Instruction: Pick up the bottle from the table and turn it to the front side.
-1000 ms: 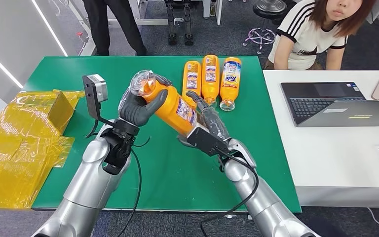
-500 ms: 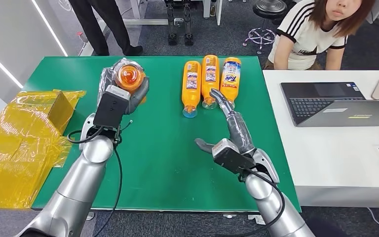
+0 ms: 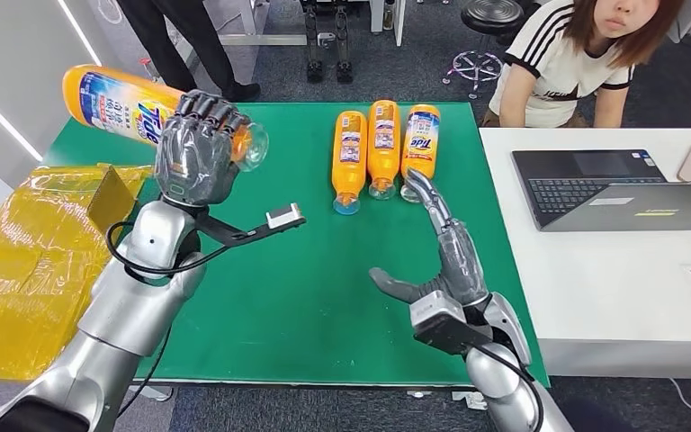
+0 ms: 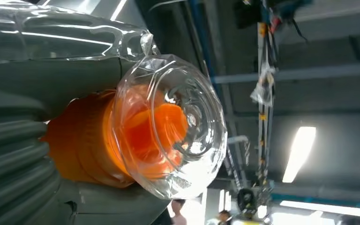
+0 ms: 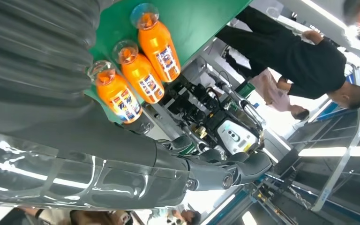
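My left hand (image 3: 196, 160) grips an orange detergent bottle (image 3: 121, 102) and holds it raised above the table's far left, lying sideways with its printed label toward me and its clear cap (image 3: 250, 144) pointing right. Close up in the left wrist view, that clear cap (image 4: 168, 126) sits over the orange neck, beside my left hand (image 4: 23, 164). My right hand (image 3: 441, 252) hovers open over the green table (image 3: 306, 297), fingers stretched toward three more orange bottles (image 3: 383, 144) lying side by side at the far edge. The right wrist view has those three bottles (image 5: 138, 70) past my right hand (image 5: 122, 173).
Yellow wrapped boxes (image 3: 45, 243) lie at the table's left end. A white desk (image 3: 612, 270) with a laptop (image 3: 612, 187) stands on the right, with a seated person (image 3: 585, 63) behind it. Another person (image 3: 180, 36) stands beyond the table's far edge.
My left hand has swung the bottle from pointing cap-first at me to lying sideways, label now facing me. My right hand has drawn slightly nearer and stays open.
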`<control>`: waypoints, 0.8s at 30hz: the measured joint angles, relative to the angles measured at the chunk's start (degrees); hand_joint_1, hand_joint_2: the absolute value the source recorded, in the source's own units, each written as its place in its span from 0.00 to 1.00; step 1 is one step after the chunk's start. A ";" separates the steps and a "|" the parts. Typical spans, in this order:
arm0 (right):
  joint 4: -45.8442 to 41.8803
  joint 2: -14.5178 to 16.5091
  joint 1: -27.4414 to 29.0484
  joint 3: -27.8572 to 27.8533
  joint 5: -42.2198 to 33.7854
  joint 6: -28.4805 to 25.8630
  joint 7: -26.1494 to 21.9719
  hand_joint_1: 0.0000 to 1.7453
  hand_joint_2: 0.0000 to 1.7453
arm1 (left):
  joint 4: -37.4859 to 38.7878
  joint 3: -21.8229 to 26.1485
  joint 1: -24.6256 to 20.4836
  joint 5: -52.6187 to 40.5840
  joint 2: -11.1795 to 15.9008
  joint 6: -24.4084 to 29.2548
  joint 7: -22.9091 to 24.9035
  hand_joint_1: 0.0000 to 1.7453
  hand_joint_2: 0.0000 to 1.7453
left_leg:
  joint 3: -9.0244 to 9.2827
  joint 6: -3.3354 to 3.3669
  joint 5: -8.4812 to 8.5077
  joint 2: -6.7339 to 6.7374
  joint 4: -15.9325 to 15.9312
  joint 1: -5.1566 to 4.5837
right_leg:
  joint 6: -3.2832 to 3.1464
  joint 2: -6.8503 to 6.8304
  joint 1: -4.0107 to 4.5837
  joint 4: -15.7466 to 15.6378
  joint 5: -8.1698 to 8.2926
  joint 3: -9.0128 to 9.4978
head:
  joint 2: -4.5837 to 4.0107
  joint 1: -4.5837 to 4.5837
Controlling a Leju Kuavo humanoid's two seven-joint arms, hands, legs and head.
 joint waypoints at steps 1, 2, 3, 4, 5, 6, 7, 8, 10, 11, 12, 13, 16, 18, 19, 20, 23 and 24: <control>-0.83 -0.18 0.65 -0.10 0.38 -0.25 0.21 0.00 1.00 | 0.21 -0.48 0.01 -1.53 0.21 -1.06 1.01 1.00 1.00 | 0.00 0.00 0.00 0.01 0.00 0.00 | 0.00 0.01 0.00 0.00 0.00 0.00 | 0.00 -0.01; -1.70 -0.37 1.34 -0.26 0.74 -0.51 0.54 0.00 1.00 | 0.43 -1.02 0.01 -2.64 0.42 -2.17 2.05 1.00 1.00 | 0.00 0.00 -0.01 0.01 0.00 0.00 | 0.00 0.01 0.00 -0.01 0.00 -0.01 | 0.00 -0.01; -2.54 -0.55 2.06 -0.46 1.03 -0.79 0.88 0.00 1.00 | 0.66 -1.59 0.00 -3.35 0.64 -3.35 3.17 1.00 1.00 | 0.00 -0.01 -0.01 0.02 0.00 0.00 | 0.00 0.01 0.00 -0.01 0.00 -0.01 | 0.00 -0.01; -3.38 -0.76 2.83 -0.72 1.27 -1.12 1.20 0.00 1.00 | 0.95 -2.29 -0.05 -3.81 0.90 -4.68 4.52 1.00 1.00 | 0.00 -0.01 -0.01 0.02 0.00 0.00 | 0.00 0.01 0.00 -0.01 0.00 -0.01 | 0.00 0.00; -4.21 -1.01 3.70 -1.01 1.48 -1.44 1.43 0.00 1.00 | 1.41 -3.16 -0.12 -4.09 1.23 -6.00 6.12 1.00 1.00 | 0.00 -0.01 -0.01 0.01 0.00 0.00 | 0.00 0.01 0.00 -0.02 0.00 -0.01 | 0.00 0.00; -5.05 -1.29 4.67 -1.36 1.67 -1.81 1.51 0.00 1.00 | 2.04 -4.21 -0.23 -4.23 1.57 -7.29 7.91 1.00 1.00 | 0.00 -0.01 -0.01 0.01 0.00 0.00 | 0.00 0.01 0.00 -0.02 0.00 -0.01 | 0.00 0.00; -5.87 -1.57 5.73 -1.73 1.90 -2.18 1.49 0.00 1.00 | 2.83 -5.36 -0.38 -4.32 1.95 -8.44 9.72 1.00 1.00 | 0.00 -0.01 -0.02 0.01 0.00 0.00 | 0.00 0.01 0.00 -0.02 0.00 -0.01 | 0.00 0.01; -6.68 -1.86 6.82 -2.11 2.14 -2.46 1.40 0.00 1.00 | 3.77 -6.59 -0.54 -4.38 2.34 -9.54 11.53 1.00 1.00 | 0.00 -0.01 -0.02 0.01 0.00 0.00 | 0.00 0.01 0.00 -0.02 0.00 -0.01 | 0.00 -0.01; -8.06 -2.31 8.86 -2.76 2.62 -2.79 1.20 0.00 1.00 | 5.55 -8.86 -0.74 -4.46 3.12 -11.74 14.56 1.00 1.00 | 0.00 -0.02 -0.03 0.04 -0.01 0.00 | 0.00 0.03 0.00 -0.02 0.00 -0.01 | 0.00 0.00; -8.70 -2.46 9.81 -3.09 2.89 -2.83 1.13 0.00 1.00 | 6.39 -9.90 -0.74 -4.47 3.49 -13.10 15.87 1.00 1.00 | 0.00 -0.03 -0.04 0.05 -0.01 0.00 | 0.00 0.04 0.00 -0.02 0.00 -0.01 | 0.00 -0.01; -9.28 -2.57 10.72 -3.41 3.19 -2.85 1.08 0.00 1.00 | 7.10 -10.75 -0.68 -4.47 3.85 -14.55 17.00 1.00 1.00 | 0.00 -0.04 -0.05 0.07 -0.01 0.00 | 0.00 0.06 0.00 -0.02 0.00 -0.02 | 0.00 0.00; -9.84 -2.64 11.60 -3.74 3.55 -2.85 1.05 0.00 1.00 | 7.70 -11.42 -0.55 -4.48 4.19 -16.06 18.02 1.00 1.00 | 0.00 -0.05 -0.06 0.07 -0.02 0.00 | 0.00 0.07 0.00 -0.02 0.00 -0.02 | 0.00 -0.01; -11.25 -2.68 13.73 -4.56 4.37 -2.77 1.08 0.00 1.00 | 8.65 -12.82 -0.01 -4.50 5.20 -19.57 20.95 1.00 1.00 | -0.01 -0.05 -0.06 0.07 -0.02 0.01 | -0.01 0.08 0.01 -0.01 -0.01 -0.03 | 0.00 -0.01; -11.86 -2.68 14.53 -4.98 4.56 -2.70 1.14 0.00 1.00 | 8.98 -13.62 0.15 -4.54 5.73 -20.55 22.03 1.00 1.00 | -0.01 -0.05 -0.06 0.06 -0.02 0.01 | -0.01 0.07 0.01 -0.01 -0.02 -0.03 | 0.00 -0.01; -12.08 -2.68 14.76 -5.13 4.62 -2.62 1.18 0.00 1.00 | 9.10 -13.93 0.17 -4.56 5.95 -21.09 22.39 1.00 1.00 | -0.01 -0.05 -0.06 0.06 -0.03 0.01 | -0.01 0.07 0.01 -0.01 -0.02 -0.03 | 0.00 -0.01; -12.26 -2.68 14.96 -5.22 4.70 -2.52 1.20 0.00 1.00 | 9.18 -14.24 0.19 -4.58 6.16 -21.92 22.95 1.00 1.00 | -0.02 -0.05 -0.06 0.06 -0.03 0.01 | -0.01 0.07 0.01 -0.01 -0.02 -0.03 | 0.00 0.00; -12.51 -2.68 15.66 -5.49 5.23 -2.32 1.20 0.00 1.00 | 9.25 -15.53 0.29 -4.59 7.12 -25.64 27.00 1.00 1.00 | -0.01 -0.05 -0.06 0.07 -0.03 0.01 | -0.01 0.08 0.00 -0.01 -0.02 -0.03 | 0.00 0.00; -12.54 -2.68 16.03 -5.61 5.48 -2.32 1.16 0.00 1.00 | 9.28 -16.17 0.35 -4.59 7.55 -26.71 28.98 1.00 1.00 | -0.01 -0.05 -0.06 0.07 -0.03 0.01 | -0.01 0.08 0.00 -0.01 -0.01 -0.03 | 0.00 0.00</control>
